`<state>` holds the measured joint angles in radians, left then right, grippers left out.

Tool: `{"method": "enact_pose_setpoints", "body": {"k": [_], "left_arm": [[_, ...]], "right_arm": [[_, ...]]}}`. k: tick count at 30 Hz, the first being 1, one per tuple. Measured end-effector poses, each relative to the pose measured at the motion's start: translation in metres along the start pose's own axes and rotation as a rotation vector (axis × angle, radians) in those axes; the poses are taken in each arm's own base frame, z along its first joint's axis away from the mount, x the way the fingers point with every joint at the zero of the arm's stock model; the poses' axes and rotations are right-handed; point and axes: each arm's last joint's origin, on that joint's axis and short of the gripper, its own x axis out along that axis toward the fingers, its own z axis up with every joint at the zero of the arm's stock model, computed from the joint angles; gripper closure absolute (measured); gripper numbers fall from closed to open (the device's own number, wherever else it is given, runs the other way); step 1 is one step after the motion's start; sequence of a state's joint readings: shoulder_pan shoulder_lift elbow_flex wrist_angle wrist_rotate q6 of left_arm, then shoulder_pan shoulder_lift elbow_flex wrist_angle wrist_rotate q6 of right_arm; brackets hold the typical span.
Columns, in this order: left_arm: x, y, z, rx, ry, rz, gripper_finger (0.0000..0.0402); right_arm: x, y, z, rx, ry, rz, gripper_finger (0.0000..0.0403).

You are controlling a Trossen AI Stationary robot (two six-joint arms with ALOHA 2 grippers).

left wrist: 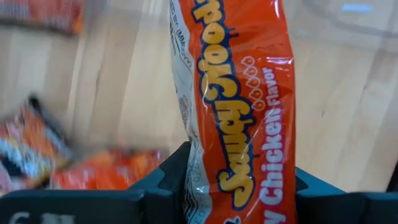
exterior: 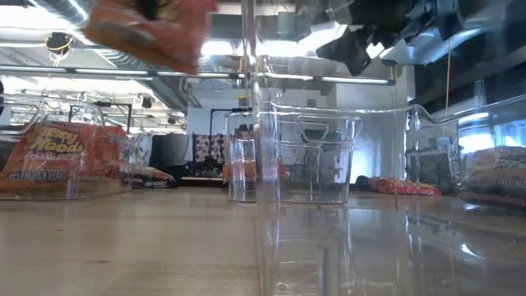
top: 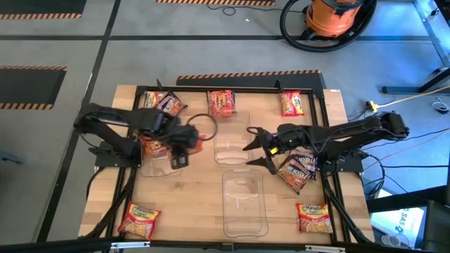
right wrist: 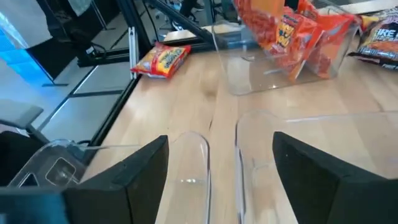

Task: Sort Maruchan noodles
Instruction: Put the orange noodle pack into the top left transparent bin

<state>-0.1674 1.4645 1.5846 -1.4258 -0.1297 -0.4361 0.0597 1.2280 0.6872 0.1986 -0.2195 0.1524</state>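
High view: left end effector [top: 184, 144] sits over the table's [top: 204, 218] left-centre, beside the left clear bin [top: 160, 167]. It looks to be holding an orange packet [top: 202, 138], though the detail is blurred. Right end effector [top: 254, 146] is at centre, fingers spread, nothing between them, over the middle bins [top: 245, 204]. Other packets lie loose at the table corners.

Low view: the orange packet [exterior: 146, 31] hangs well above the table, off to the left, ahead of the bin with packets.

Left wrist view: the packet [left wrist: 239, 106] is pinched at its lower end by the fingers [left wrist: 166, 177], its long axis running straight away from the end effector. This view confirms the grip.

Right wrist view: fingers [right wrist: 134, 168] apart and empty over clear bin rims; the left bin with orange packets [right wrist: 292, 34] is opposite.
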Motion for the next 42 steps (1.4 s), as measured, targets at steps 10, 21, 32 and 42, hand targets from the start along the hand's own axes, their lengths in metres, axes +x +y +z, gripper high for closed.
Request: {"method": "enact_pose_setpoints", "body": {"k": [10,21,32,42], "left_arm": [[0.018,0.025,-0.082,-0.188,0.069,0.036,0.0277],[0.08,0.03,-0.116,-0.222,0.146,0.042,0.0276],[0.125,0.031,-0.13,-0.182,0.109,0.058,0.0275],[0.136,0.035,-0.137,-0.174,0.116,0.109,0.0216]], "right_arm": [[0.013,-0.005,-0.01,0.01,0.052,-0.008,0.0138],[0.022,-0.008,-0.017,0.014,0.08,-0.014,0.0138],[0.022,-0.008,-0.018,0.015,0.081,-0.013,0.0139],[0.022,-0.008,-0.017,0.015,0.074,-0.01,0.0139]]}}
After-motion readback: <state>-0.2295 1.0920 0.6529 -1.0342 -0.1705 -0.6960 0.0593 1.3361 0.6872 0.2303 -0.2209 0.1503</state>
